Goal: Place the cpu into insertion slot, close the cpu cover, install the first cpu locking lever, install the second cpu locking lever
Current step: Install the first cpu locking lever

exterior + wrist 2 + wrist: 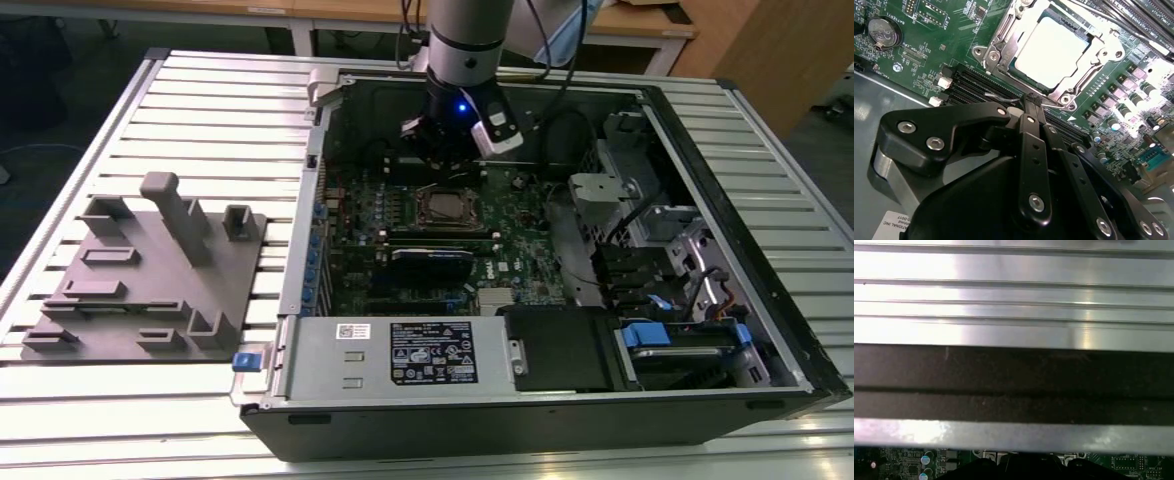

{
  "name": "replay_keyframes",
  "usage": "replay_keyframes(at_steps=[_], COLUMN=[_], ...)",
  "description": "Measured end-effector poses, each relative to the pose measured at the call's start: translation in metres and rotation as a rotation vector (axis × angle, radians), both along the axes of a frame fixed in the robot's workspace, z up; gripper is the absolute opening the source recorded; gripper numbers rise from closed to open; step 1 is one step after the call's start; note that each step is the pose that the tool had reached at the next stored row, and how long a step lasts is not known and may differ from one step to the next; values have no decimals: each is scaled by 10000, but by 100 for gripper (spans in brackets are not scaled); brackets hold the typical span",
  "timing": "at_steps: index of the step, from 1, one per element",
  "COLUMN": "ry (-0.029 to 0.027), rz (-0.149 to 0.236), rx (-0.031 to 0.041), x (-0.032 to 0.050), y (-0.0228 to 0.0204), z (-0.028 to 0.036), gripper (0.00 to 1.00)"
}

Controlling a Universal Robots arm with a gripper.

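Observation:
In the second wrist view the cpu (1051, 47) lies flat in the insertion slot (1013, 66), its silver top showing. The cpu cover (1094, 57) is folded down around it as a silvery frame. My gripper (1031, 99) is shut, its black fingers (1034, 150) pressed together. The tips sit right at the socket's edge, where a thin wire locking lever (999, 95) runs up to them; I cannot tell if they pinch it. In the exterior view the gripper (447, 160) hangs just behind the socket (445, 207) inside the open computer case.
The case wall (314, 200) rises at the exterior view's left. A black card (434, 258) and the labelled power supply box (434, 352) lie nearer the front. Drive bays (667, 340) fill the right. A grey fixture block (147, 270) stands on the slatted table. Memory slots (974, 82) flank the socket.

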State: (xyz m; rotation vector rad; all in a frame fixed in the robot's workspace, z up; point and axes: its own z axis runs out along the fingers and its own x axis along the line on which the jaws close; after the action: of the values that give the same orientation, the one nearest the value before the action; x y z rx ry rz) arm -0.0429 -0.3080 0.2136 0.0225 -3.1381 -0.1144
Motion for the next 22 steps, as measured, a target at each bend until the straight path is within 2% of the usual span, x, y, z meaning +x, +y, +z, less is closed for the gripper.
replay_keyframes(at_steps=[22], ry=[0], rz=[-1], rx=[1], x=[75], y=[28], z=[0], gripper=[10])
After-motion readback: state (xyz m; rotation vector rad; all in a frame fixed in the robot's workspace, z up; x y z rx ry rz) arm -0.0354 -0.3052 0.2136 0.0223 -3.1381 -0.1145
